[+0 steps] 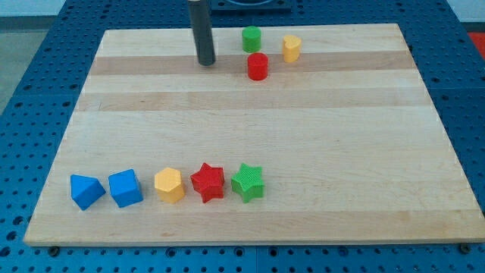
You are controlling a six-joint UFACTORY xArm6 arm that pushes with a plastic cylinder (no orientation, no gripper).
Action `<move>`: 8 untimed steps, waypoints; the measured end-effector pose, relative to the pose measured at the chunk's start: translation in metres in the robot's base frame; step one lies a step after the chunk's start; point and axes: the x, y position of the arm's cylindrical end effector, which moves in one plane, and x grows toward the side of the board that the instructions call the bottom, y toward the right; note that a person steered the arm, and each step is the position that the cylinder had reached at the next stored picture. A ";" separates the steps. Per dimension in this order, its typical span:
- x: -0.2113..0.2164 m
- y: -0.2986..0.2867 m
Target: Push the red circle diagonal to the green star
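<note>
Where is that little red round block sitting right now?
The red circle sits near the view's top, just right of centre, below the green cylinder and left of the yellow block. My tip stands apart to its left.

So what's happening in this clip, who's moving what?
A robot arm's rod is working a wooden board. My tip sits near the view's top, left of the red circle and not touching it. A green cylinder and a yellow block stand close by. The green star is far off at the view's bottom, ending a row of blocks.
</note>
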 end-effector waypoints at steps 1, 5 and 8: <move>0.000 0.038; 0.044 0.129; 0.095 0.166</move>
